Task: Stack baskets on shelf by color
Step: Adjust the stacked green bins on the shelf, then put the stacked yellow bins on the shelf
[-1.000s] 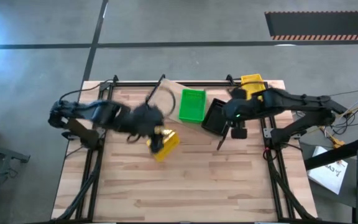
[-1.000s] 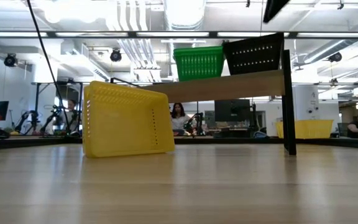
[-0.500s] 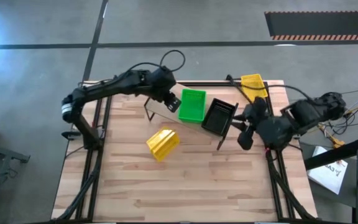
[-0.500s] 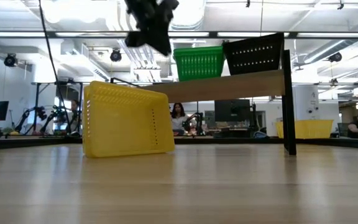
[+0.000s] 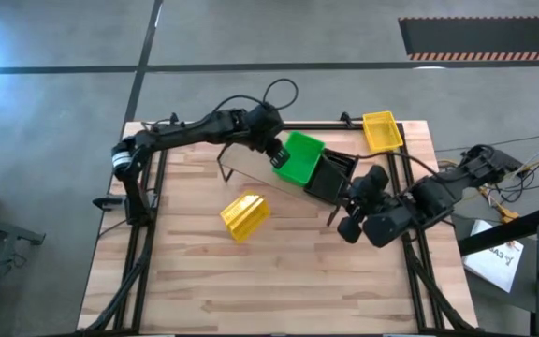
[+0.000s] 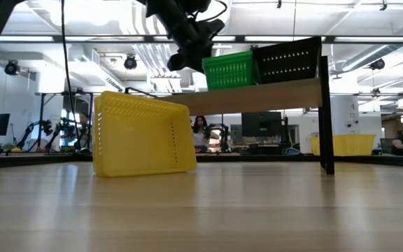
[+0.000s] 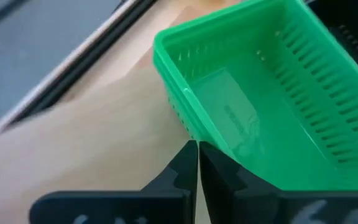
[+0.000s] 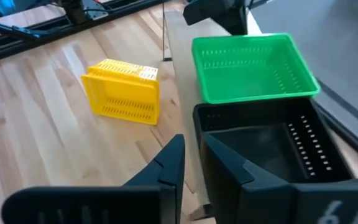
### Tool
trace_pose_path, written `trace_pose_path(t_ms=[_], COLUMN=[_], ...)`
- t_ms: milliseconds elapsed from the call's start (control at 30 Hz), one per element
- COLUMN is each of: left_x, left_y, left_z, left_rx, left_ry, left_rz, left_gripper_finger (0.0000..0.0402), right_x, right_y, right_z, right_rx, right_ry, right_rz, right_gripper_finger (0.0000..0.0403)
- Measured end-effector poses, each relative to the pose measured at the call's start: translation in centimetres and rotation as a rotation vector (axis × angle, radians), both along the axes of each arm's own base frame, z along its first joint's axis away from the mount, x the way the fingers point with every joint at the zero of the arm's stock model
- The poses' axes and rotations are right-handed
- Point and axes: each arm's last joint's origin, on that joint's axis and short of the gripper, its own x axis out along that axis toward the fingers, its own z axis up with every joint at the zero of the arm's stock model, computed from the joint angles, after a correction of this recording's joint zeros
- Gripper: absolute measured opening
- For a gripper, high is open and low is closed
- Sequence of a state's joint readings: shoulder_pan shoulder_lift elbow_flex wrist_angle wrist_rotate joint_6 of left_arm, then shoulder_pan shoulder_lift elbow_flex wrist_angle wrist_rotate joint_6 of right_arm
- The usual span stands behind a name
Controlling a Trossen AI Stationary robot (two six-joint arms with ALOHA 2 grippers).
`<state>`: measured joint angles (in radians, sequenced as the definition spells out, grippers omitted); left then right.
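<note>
A green basket (image 5: 303, 157) and a black basket (image 5: 330, 176) stand side by side on the shelf (image 5: 246, 167), the green one skewed against the black. My left gripper (image 7: 193, 147) is shut, and its tips are at the green basket's left side. In front of the black basket (image 8: 260, 146), over the table, my right gripper (image 8: 194, 158) shows a narrow gap with nothing in it. A yellow basket (image 5: 245, 215) lies on its side on the table before the shelf. My left gripper has its shut fingertips against the outer wall of the green basket, just under the rim (image 7: 188, 127) of the side that faces the table's left. The fingers slant down from the left. The basket stands upright on the shelf plank, turned askew.
Another yellow basket (image 5: 382, 131) sits at the table's far right corner. The shelf's thin black legs (image 6: 325, 115) stand on the tabletop. Bare wood lies between the shelf and the table's near edge. People and desks show in the room behind.
My left gripper has left the yellow basket on the table, gone toward the far edge and then right, up to the green basket. That basket has turned about on the shelf, toward the black one. My right gripper has drawn away from the black basket toward the near edge and rolled.
</note>
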<state>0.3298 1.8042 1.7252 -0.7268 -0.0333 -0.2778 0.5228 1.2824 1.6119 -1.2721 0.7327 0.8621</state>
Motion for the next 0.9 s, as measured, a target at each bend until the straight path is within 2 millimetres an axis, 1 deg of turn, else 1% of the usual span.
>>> trace_pose_path(t_ms=[133,233,300,433,533,600,667,767,833,900], left_x=[0.1,-0.2,-0.8,-2.4,-4.2,-5.5,-7.2,-9.6,-10.9,-12.0], left_y=[0.0,-0.1,-0.2,-0.8,-2.0,-3.3,-5.0,-8.6,-11.3,-14.0], left_z=[-0.1,0.0,0.6,2.8,4.2,5.2,6.3,7.4,7.5,7.3], left_rx=[0.021,0.019,0.02,0.034,0.028,0.022,0.035,0.063,0.068,0.051], left_ry=[0.002,0.014,0.011,-0.023,-0.006,0.014,0.04,0.069,0.098,0.09], left_rz=[-0.051,-0.058,-0.055,-0.057,-0.071,-0.097,-0.152,-0.208,-0.209,-0.185], left_gripper_finger=[0.0001,0.0001,0.0001,0.0001,0.0001,0.0001,0.0001,0.0001,0.0001,0.0001], right_x=[0.4,0.3,0.3,0.3,0.5,0.6,1.0,1.4,1.8,2.0], right_y=[0.3,0.5,0.6,0.6,0.7,0.8,1.0,1.2,1.5,1.7], right_z=[-0.4,-0.4,-0.4,-0.4,-0.5,-0.7,-1.0,-1.5,-1.9,-2.1], right_rx=[0.028,0.054,0.058,0.066,0.055,0.051,0.044,0.026,0.018,0.011], right_ry=[-0.005,-0.018,-0.021,-0.025,-0.022,-0.015,-0.004,0.018,0.03,0.04], right_rz=[-0.025,-0.041,-0.043,-0.053,-0.057,-0.057,-0.057,-0.05,-0.05,-0.048], right_gripper_finger=[0.0043,0.0043,0.0043,0.0043,0.0043,0.0043,0.0043,0.0043,0.0043,0.0043])
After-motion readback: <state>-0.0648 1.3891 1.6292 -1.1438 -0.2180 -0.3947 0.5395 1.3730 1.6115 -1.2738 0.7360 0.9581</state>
